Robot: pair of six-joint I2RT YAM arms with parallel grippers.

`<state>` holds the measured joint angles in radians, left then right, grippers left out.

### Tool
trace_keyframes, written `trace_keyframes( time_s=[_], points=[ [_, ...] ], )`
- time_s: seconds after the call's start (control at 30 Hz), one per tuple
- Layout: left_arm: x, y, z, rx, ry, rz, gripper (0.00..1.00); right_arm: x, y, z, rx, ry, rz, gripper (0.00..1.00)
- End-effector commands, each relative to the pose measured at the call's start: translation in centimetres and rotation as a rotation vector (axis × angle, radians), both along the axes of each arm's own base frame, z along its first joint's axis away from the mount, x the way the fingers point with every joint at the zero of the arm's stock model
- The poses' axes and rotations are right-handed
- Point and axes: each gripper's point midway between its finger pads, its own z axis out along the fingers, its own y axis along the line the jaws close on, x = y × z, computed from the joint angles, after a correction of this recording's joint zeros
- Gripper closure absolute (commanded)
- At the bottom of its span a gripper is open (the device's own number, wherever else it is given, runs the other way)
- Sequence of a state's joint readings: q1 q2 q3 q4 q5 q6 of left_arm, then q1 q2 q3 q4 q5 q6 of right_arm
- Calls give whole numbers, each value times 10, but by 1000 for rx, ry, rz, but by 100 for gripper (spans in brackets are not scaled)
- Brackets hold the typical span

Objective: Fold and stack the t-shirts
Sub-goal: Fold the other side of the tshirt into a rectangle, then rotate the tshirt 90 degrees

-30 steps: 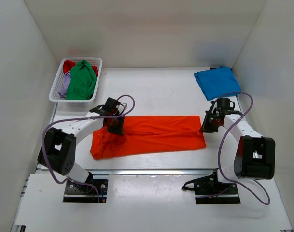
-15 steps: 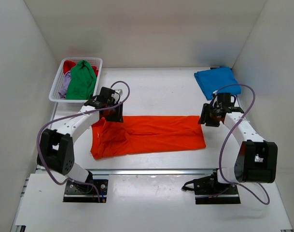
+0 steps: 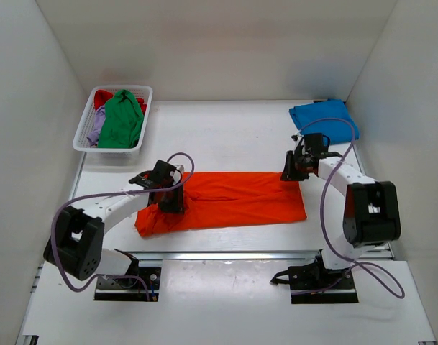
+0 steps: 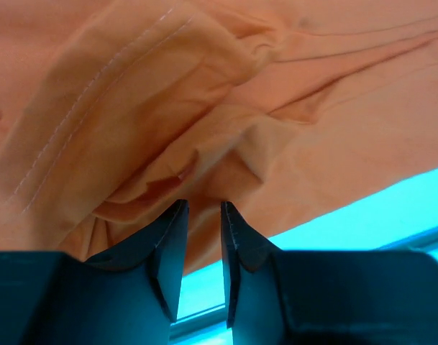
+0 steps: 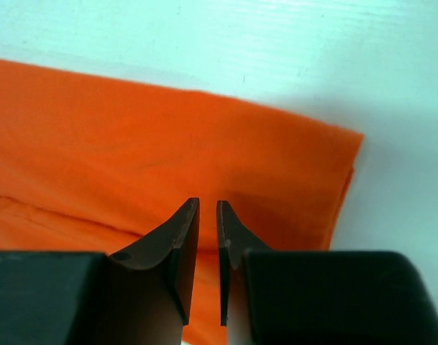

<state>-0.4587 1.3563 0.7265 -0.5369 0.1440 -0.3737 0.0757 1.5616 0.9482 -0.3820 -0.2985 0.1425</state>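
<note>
Over opposite ends of orange t-shirt (image 3: 233, 198): left claw (image 4: 203, 205), right claw (image 5: 207, 203), each slightly apart, cloth at tips.

Left pincer (image 3: 172, 206) nearer on orange t-shirt (image 3: 236, 200), right pincer (image 3: 289, 174) shifted inward

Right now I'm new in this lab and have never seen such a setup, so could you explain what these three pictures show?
Two robot arms are bolted at the near edge of a white table. One picture looks down from above; the other two come from a camera on each wrist. A long orange t-shirt lies in the middle, a folded blue t-shirt far right, a white basket of loose shirts far left. The left gripper and right gripper sit at the orange shirt's two ends, jaws slightly apart, nothing visibly held.
</note>
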Motion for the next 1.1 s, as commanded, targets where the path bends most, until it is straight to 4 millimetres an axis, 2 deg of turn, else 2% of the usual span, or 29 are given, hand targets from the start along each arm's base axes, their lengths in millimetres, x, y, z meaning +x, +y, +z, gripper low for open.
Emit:
trace_keyframes(
  time_s=[0.0,0.07,0.17,0.23,0.27,0.33,0.37,0.47,0.5,0.53,0.57,0.6,0.63,0.67,0.7,0.73,0.77,0.83,0.87,0.93,0.97,1.07],
  points=[
    [15,-1,-8,11,-27,44,64,26,2,0,0,-45,35,87],
    [20,2,-18,44,-10,48,63,24,1,-15,-4,20,21,88],
    [45,3,-22,90,4,51,62,13,-9,-30,-37,93,-52,88],
    [77,-7,-20,102,-1,43,62,-1,-13,-36,-48,157,-103,87],
    [82,-9,-19,108,6,29,63,-5,-13,-37,-57,171,-111,87],
    [117,-23,-16,124,11,-3,62,-28,-14,-43,-80,253,-153,87],
    [125,-27,-18,132,18,-15,62,-38,-10,-44,-84,263,-150,87],
    [189,-56,-16,146,-3,-78,62,-69,11,-48,13,316,-203,89],
    [194,-62,-13,154,7,-102,62,-86,18,-51,40,335,-202,89],
    [214,-71,-15,167,5,-123,62,-89,31,-49,114,336,-222,91],
    [241,-85,-10,155,-37,-138,63,-102,39,-55,161,345,-260,93],
    [239,-85,-10,176,-3,-161,62,-122,51,-58,198,362,-236,94],
    [257,-93,-8,173,-14,-162,62,-125,67,-57,240,358,-252,95],
    [275,-103,-3,154,-53,-160,63,-133,73,-59,269,353,-284,95],
    [277,-103,-2,118,-44,-140,63,-151,85,-63,268,368,-247,95],
    [276,-106,-6,92,-42,-144,64,-152,97,-62,285,356,-258,94],
    [277,-105,-6,85,-51,-141,64,-157,100,-65,294,361,-281,94],
    [281,-100,-2,130,-84,-136,62,-166,114,-66,283,367,-246,94],
    [283,-102,3,148,-107,-144,60,-165,115,-68,273,360,-249,94],
    [297,-88,9,172,-137,-95,55,-173,120,-74,244,382,-221,94],
    [302,-89,17,165,-159,-80,55,-175,121,-75,243,388,-210,93],
    [319,-72,21,147,-188,-14,54,-178,123,-78,237,401,-200,92]
  ],
)
